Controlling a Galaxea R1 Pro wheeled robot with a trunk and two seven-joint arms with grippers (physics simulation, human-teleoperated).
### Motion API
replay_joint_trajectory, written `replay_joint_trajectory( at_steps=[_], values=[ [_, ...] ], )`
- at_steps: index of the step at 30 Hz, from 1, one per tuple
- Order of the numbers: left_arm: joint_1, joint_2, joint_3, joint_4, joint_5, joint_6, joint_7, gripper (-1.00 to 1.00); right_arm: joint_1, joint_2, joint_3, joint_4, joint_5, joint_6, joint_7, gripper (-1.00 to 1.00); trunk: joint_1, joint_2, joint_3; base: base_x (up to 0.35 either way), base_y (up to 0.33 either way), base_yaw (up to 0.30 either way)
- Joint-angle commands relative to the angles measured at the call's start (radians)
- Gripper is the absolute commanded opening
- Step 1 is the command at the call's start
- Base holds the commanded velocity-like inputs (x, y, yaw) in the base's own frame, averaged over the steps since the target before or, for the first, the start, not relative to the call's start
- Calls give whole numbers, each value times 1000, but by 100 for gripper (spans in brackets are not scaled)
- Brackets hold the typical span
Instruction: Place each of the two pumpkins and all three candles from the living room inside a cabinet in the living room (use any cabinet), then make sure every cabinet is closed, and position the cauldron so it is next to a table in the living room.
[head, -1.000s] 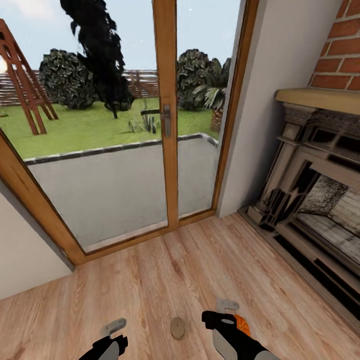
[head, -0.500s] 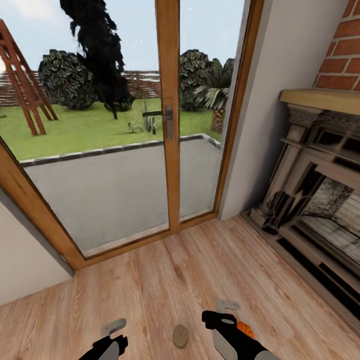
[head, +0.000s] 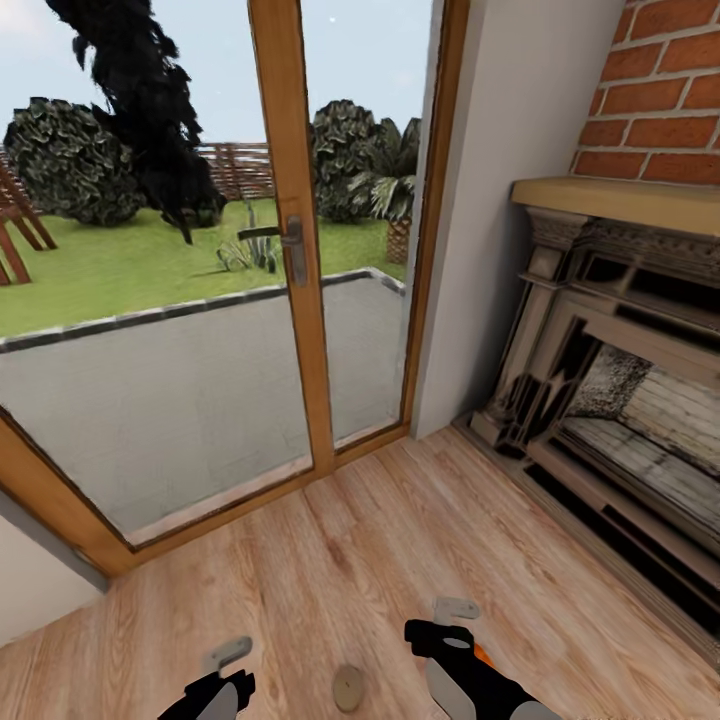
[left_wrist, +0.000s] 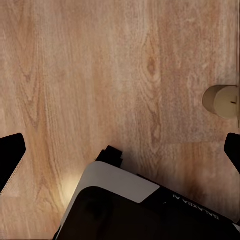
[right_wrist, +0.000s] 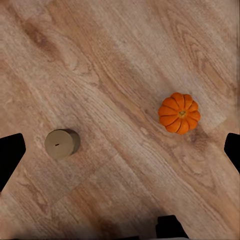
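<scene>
A stubby grey-tan candle (head: 348, 688) stands on the wooden floor between my two arms, at the bottom of the head view. The left wrist view has this candle (left_wrist: 221, 101) near its edge. One orange pumpkin (head: 483, 655) peeks out from behind my right arm. The right wrist view looks down on the ribbed pumpkin (right_wrist: 179, 112) and the candle (right_wrist: 61, 144), which stand apart on the floor. My left gripper (head: 230, 655) and right gripper (head: 455, 610) hang above the floor. The left gripper (left_wrist: 120, 155) and right gripper (right_wrist: 120, 152) are both open and hold nothing.
A wood-framed glass patio door (head: 290, 300) fills the left and centre ahead. An ornate carved fireplace (head: 620, 400) under red brick stands at the right, with a white wall corner (head: 500, 250) between them. Wooden floor (head: 380, 540) stretches from me to the door.
The whole head view has shifted, so the camera has turned to the right. Candle and pumpkin sit lower in the picture. Both grippers keep their place and stay open.
</scene>
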Motion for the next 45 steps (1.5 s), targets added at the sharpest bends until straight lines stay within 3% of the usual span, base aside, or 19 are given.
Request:
replay_joint_trajectory(
  at_steps=[1, 45],
  values=[
    [0, 2, -8, -3, 5, 4, 8, 100, -1, -1, 8, -1, -5, 4, -8, 100, 1, -1, -1, 133, 63, -277],
    [0, 0, -8, -3, 5, 4, 8, 100, -1, -1, 8, -1, -4, 2, -8, 100, 1, -1, 29, 15, 21, -278]
  ],
)
